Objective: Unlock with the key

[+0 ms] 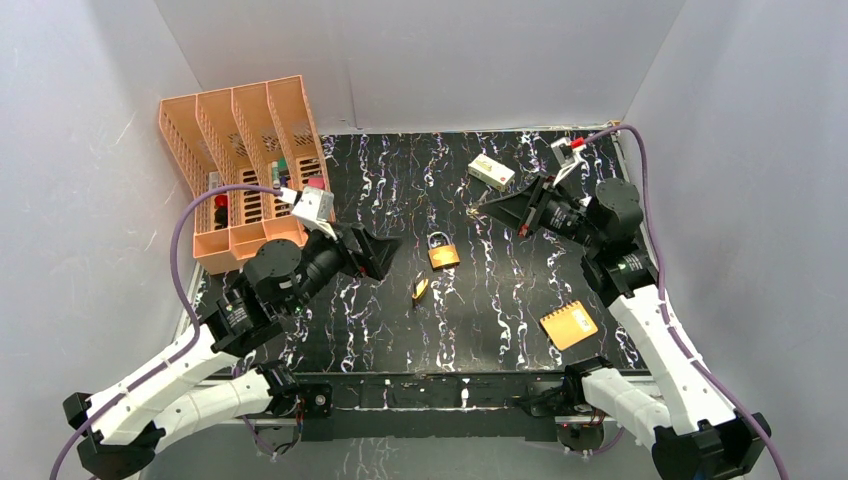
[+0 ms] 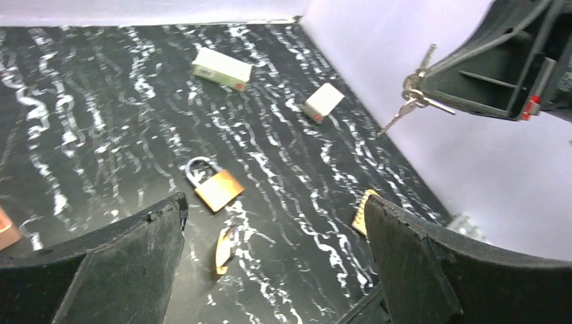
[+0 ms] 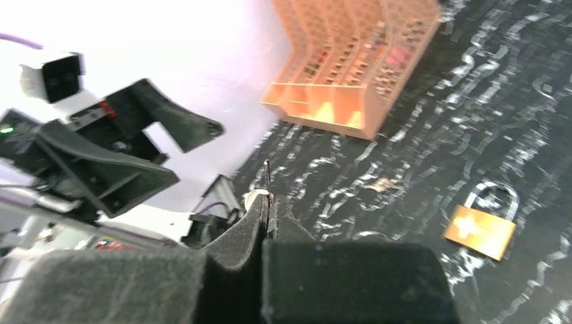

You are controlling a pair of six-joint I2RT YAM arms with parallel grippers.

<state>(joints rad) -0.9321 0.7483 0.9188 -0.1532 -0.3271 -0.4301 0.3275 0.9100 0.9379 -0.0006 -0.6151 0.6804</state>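
Note:
The key bunch (image 2: 410, 100) is tiny and silver, on a ring. It hangs from my right gripper (image 1: 487, 207), which is shut on it above the mat; one blade (image 3: 267, 177) sticks up between the closed pads. A brass padlock (image 1: 443, 254) with a steel shackle lies flat mid-mat, also in the left wrist view (image 2: 216, 189) and the right wrist view (image 3: 481, 228). A second, smaller brass piece (image 1: 420, 290) lies just in front of it. My left gripper (image 1: 390, 255) is open and empty, hovering left of the padlock.
An orange slotted organiser (image 1: 245, 165) stands at the back left. A white box (image 1: 491, 171) and a small white block (image 1: 568, 152) lie at the back right. An orange notepad (image 1: 568, 325) lies at the front right. White walls enclose the mat.

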